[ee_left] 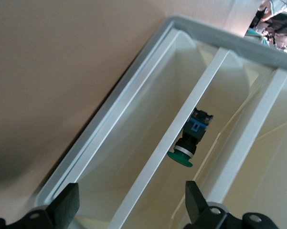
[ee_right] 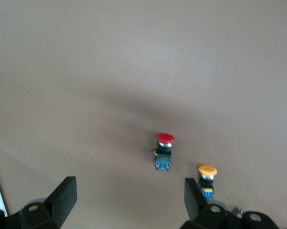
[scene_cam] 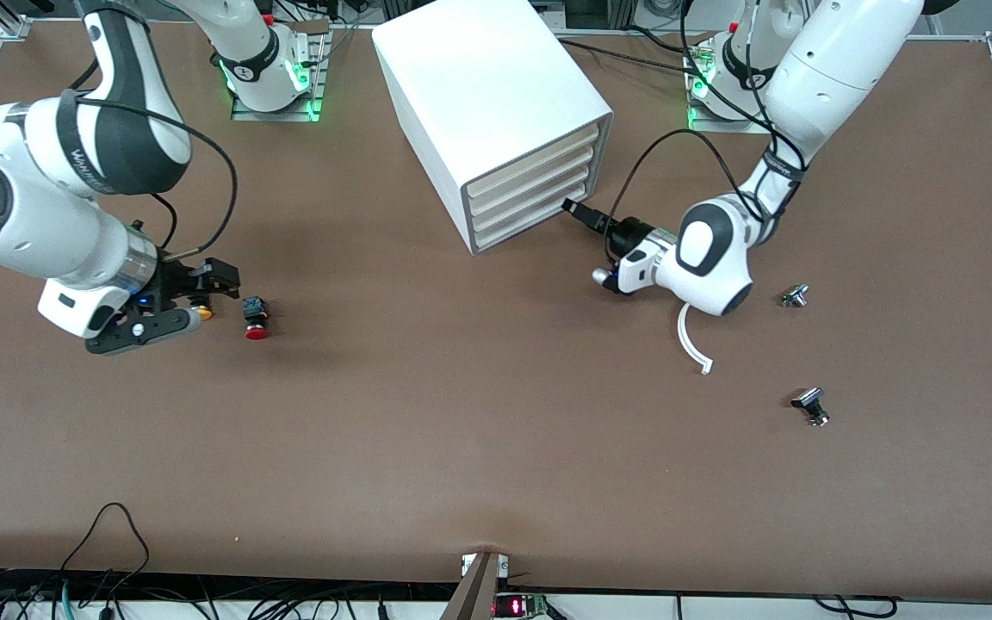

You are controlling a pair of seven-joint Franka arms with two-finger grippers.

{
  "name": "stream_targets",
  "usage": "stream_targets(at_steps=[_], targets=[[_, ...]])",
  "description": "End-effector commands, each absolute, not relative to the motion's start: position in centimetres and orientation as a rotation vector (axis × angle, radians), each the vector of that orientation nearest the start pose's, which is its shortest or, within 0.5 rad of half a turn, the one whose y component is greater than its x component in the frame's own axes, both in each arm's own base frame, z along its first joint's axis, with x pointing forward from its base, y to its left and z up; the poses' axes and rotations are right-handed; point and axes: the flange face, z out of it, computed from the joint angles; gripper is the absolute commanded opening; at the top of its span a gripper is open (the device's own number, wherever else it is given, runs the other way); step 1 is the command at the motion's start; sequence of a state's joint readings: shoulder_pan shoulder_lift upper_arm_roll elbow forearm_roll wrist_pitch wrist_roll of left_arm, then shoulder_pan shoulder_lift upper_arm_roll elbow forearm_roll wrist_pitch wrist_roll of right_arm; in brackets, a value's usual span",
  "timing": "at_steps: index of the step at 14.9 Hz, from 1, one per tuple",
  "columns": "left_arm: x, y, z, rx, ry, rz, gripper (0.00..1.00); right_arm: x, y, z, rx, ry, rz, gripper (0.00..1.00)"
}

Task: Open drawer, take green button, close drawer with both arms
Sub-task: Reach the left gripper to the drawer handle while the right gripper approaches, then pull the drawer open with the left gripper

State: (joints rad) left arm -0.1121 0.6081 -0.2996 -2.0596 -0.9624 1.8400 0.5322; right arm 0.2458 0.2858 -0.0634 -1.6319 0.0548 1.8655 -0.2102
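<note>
My left gripper, spread, empty, at the second-lowest drawer: hook front squarely, pull straight. Right gripper moves spread over the table.

Even, bright light falls from above on the brown worktop; shadows are soft and short, a dim patch lying beside the cabinet and under each arm; green lamps glow at both arm bases; no harsh glare, though the cabinet's white top is nearly washed out. The left wrist view is mildly soft, and the green button shows fairly clearly in a pale, creamy interior; a dark shadow pools on the worktop near that picture's edge. The right wrist view is hazy; the red-capped button looks slightly blurred, with a broad faint shadow above it.
</note>
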Motion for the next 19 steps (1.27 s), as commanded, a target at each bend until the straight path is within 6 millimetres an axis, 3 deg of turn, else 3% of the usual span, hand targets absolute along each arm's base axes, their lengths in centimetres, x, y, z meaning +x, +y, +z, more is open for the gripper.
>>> stream_targets(at_steps=[1,4,6,8,11,12,14,16,18,19], targets=[[42.1,-27.9,13.6,1.995,-0.269,-0.757,0.91,63.3,17.2,44.9,-2.982,-0.836,0.051,1.00],[40.5,-28.3,12.9,1.996,-0.275,-0.779,0.71,62.9,21.3,44.8,-2.960,-0.922,-0.013,1.00],[40.3,-28.4,12.8,1.994,-0.276,-0.784,0.42,62.4,23.8,44.9,-2.934,-0.997,-0.062,1.00],[40.3,-28.4,12.8,1.995,-0.276,-0.783,0.01,61.6,26.8,45.2,-2.893,-1.082,-0.105,1.00],[40.8,-28.2,13.0,2.003,-0.281,-0.774,0.00,61.4,29.1,45.5,-2.858,-1.128,-0.132,1.00],[41.7,-27.3,13.0,2.019,-0.259,-0.762,0.00,61.2,29.6,45.3,-2.853,-1.139,-0.129,1.00],[44.5,-23.4,12.2,2.112,-0.188,-0.661,0.00,60.6,31.4,45.0,-2.834,-1.175,-0.144,1.00],[48.9,-20.4,12.9,2.184,-0.142,-0.517,0.00,60.1,32.4,45.1,-2.826,-1.195,-0.145,1.00],[51.7,-19.3,13.9,2.223,-0.130,-0.423,0.01,60.1,33.0,44.7,-2.819,-1.213,-0.143,1.00],[52.2,-19.1,14.1,2.225,-0.128,-0.412,0.18,60.0,33.7,44.8,-2.813,-1.227,-0.149,1.00]])
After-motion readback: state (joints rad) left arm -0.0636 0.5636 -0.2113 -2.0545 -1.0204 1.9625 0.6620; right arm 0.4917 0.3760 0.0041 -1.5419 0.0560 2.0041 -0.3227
